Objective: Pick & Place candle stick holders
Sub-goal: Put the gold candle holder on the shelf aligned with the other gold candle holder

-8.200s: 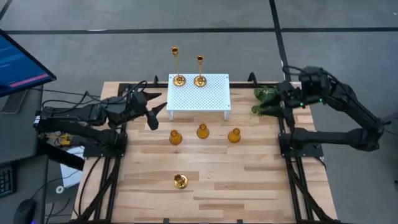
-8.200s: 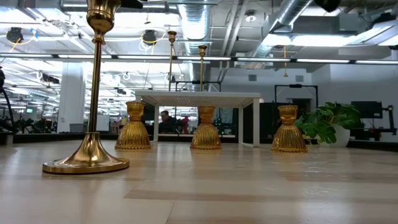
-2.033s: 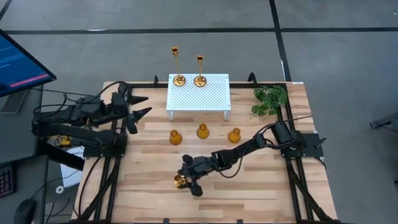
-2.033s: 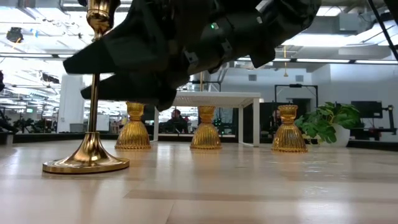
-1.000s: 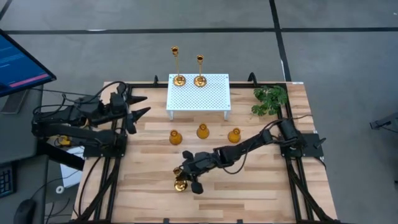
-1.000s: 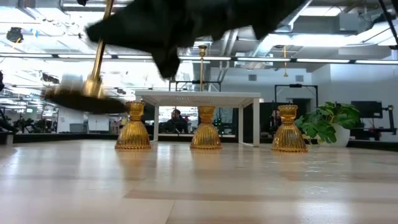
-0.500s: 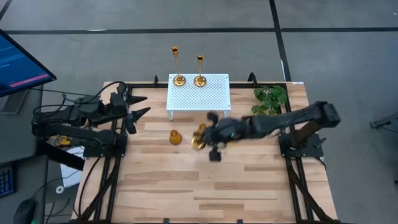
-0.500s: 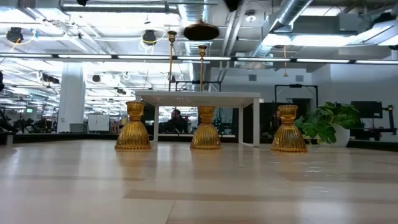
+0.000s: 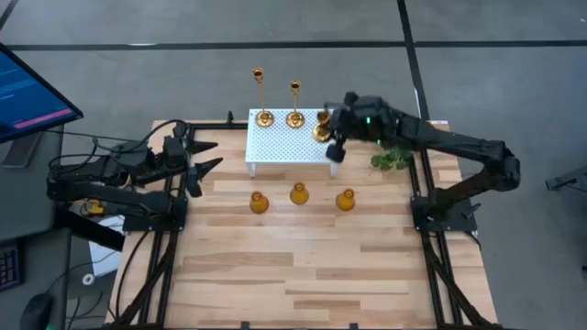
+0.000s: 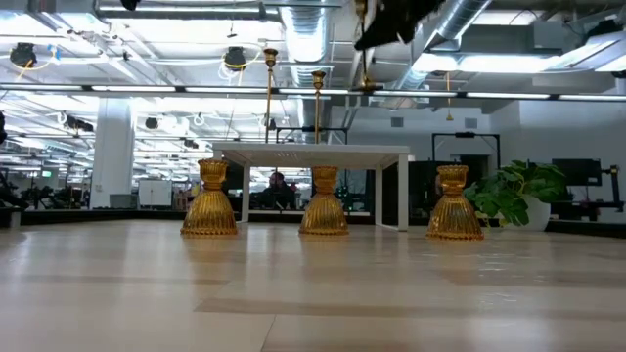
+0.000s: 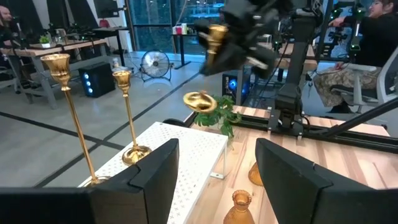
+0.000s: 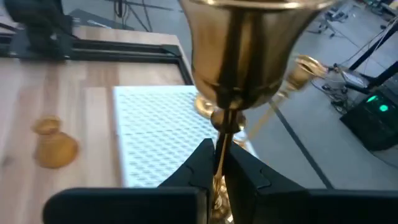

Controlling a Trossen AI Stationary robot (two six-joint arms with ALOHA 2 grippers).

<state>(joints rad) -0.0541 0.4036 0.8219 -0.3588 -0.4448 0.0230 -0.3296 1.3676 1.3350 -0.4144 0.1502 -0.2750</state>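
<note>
Third candlestick arrives above the white stand

The right gripper point(image 9: 328, 137), fingers closed on the thin stem of the brass candlestick point(image 9: 322, 128), has carried it from the front of the bench point(image 9: 367, 266) to the stand's point(image 9: 292, 142) right rear corner, beside the two candlesticks point(image 9: 278, 117) already there; I judge only the set-down remains. The left gripper point(image 9: 209, 158) waits open at the bench's left edge.

High view looks straight down over the whole pale wooden-plank table point(image 9: 303, 266). Low view sits at tabletop level, facing across it into the room. Each wrist view looks forward, close in. All four share the white perforated raised platform point(image 9: 292, 139) point(image 10: 311, 153) point(image 11: 186, 149) point(image 12: 155, 130).
</note>
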